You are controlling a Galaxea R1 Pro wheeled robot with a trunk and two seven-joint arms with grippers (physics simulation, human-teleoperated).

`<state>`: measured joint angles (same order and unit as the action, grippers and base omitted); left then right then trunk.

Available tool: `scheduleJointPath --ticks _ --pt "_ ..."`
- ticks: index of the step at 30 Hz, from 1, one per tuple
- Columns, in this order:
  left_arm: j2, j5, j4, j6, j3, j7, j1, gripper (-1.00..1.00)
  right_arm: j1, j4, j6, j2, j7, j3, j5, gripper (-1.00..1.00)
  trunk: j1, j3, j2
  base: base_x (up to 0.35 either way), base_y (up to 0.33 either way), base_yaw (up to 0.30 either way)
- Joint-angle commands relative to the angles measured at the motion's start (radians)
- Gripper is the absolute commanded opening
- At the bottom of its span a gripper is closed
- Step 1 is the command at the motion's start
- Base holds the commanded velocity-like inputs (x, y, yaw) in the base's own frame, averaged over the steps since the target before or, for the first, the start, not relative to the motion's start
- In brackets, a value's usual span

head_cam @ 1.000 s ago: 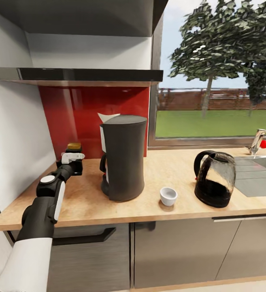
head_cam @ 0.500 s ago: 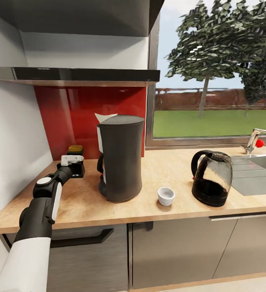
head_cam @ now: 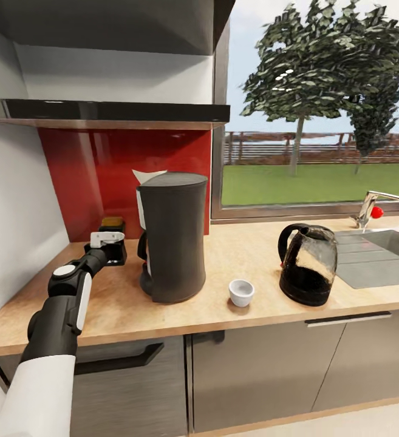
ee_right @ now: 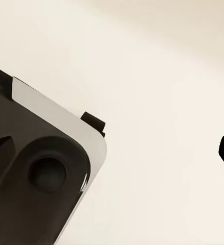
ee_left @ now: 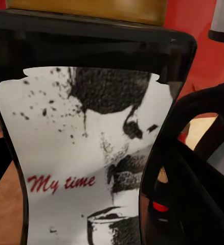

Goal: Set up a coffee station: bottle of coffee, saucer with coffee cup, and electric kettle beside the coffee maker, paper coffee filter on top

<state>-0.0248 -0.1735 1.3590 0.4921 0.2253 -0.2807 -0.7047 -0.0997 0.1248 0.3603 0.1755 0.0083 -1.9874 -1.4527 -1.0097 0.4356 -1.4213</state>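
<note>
Left gripper [head_cam: 109, 246] pinching the bottle of coffee [ee_left: 86, 153] on the kitchen countertop [head_cam: 248, 255], beside the coffee maker [head_cam: 173, 243]. Right jaws: cannot tell.

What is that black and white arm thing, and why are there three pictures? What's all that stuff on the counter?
That arm belongs to a robot. The big picture comes from a camera on its head; the other two come from cameras near each claw. On the wooden kitchen countertop stand a tall grey coffee maker, a small white coffee cup and a glass electric kettle. The left claw is at a little bottle of coffee beside the coffee maker. Up close its label reads "My time". Whether the claw is squeezing it, I cannot tell.
</note>
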Motion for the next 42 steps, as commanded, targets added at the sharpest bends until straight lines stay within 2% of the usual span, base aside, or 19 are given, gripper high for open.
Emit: scheduleJointPath --ticks 1,9,10,11,15,33,42 --pt "-0.001 -0.011 0.003 0.003 0.004 -0.010 -0.001 -1.00 -0.001 0.003 0.003 0.001 0.001 -0.007 -0.011 1.00 0.000 0.001 -0.001 0.000 0.000 -0.075" --pt "-0.001 -0.011 0.025 0.003 0.025 -0.019 -0.001 -1.00 -0.001 0.003 0.003 0.001 0.000 -0.007 -0.011 1.00 0.000 0.001 -0.001 0.000 0.000 -0.017" --pt "-0.001 -0.011 0.029 0.003 0.032 -0.035 -0.001 -1.00 -0.001 0.003 0.003 0.001 0.000 -0.007 -0.011 1.00 0.000 0.001 -0.001 0.000 0.000 -0.002" --pt "-0.001 -0.012 0.034 0.003 0.071 -0.103 -0.001 -1.00 -0.001 0.003 0.003 0.001 0.000 -0.007 -0.011 1.00 0.000 0.001 -0.001 0.000 0.000 0.000" --pt "-0.001 -0.012 0.030 0.003 0.091 -0.130 -0.001 -1.00 -0.001 0.003 0.003 0.001 -0.001 -0.007 -0.011 1.00 0.000 0.001 -0.001 0.000 0.000 0.000" --pt "-0.003 -0.016 0.019 0.003 0.095 -0.135 -0.001 -1.00 -0.001 0.003 0.003 0.001 -0.001 -0.007 -0.011 1.00 0.000 0.001 -0.001 0.017 -0.013 0.000" --pt "-0.003 -0.017 0.019 0.003 0.095 -0.135 -0.001 -1.00 -0.001 0.003 0.003 0.001 -0.001 -0.007 -0.011 1.00 0.000 0.001 -0.001 0.019 -0.126 0.000"
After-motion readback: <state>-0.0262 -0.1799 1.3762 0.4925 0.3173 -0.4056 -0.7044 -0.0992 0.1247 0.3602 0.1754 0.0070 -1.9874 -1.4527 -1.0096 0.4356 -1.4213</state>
